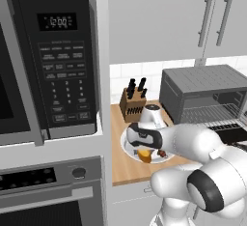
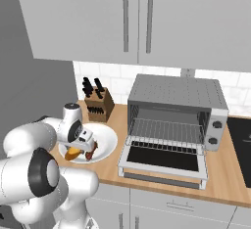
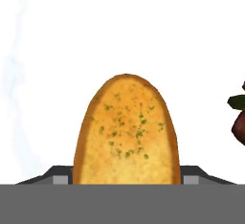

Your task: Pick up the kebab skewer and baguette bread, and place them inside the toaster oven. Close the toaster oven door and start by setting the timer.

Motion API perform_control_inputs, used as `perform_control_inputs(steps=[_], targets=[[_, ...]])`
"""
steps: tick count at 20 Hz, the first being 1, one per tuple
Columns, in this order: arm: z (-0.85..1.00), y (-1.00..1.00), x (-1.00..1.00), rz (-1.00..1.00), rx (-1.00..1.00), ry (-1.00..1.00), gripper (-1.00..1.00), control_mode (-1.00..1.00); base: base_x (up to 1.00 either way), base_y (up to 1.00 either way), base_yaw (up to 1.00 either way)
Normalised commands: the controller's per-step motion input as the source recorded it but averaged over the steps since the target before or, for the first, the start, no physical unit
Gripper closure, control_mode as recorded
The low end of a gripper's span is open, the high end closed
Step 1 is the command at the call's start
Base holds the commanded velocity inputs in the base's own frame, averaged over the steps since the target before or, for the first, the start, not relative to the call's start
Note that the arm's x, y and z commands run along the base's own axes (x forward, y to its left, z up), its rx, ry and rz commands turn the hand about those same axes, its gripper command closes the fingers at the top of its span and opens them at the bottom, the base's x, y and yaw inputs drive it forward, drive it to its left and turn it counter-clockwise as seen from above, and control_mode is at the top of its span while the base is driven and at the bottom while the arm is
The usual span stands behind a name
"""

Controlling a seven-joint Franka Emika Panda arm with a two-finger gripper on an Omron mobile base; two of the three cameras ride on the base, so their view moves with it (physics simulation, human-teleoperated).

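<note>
The golden-orange baguette bread lies on a white plate on the wooden counter, left of the toaster oven. My gripper points down at the plate, closed, with one fingertip pressed against each side of the loaf's near end. In the base views the hand covers most of the baguette bread. Just beside the loaf on the same plate lies the dark red kebab skewer. The toaster oven door hangs folded down, and the wire rack inside is bare.
A knife block stands behind the plate against the tiled wall. The black keypad microwave and the wall oven form a tall column left of the counter. A dark cooktop lies right of the toaster oven, with cabinets above.
</note>
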Motion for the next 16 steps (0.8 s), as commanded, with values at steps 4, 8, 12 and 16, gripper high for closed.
perform_control_inputs(steps=[4, 8, 12, 16], targets=[[-0.47, 0.0, -0.27, 0.0, 0.0, 0.0, 1.0, -1.0, 0.0, 0.0, 0.0], [-0.09, 0.02, -0.43, -0.01, 0.0, 0.0, 1.0, -1.0, 0.0, 0.0, 0.0], [0.29, 0.0, -0.1, -0.15, 0.03, 0.0, 1.0, -1.0, 0.0, 0.0, 0.0], [0.9, -0.19, -0.31, -0.24, 0.11, 0.0, 1.0, -1.0, 0.0, 0.0, 0.0]])
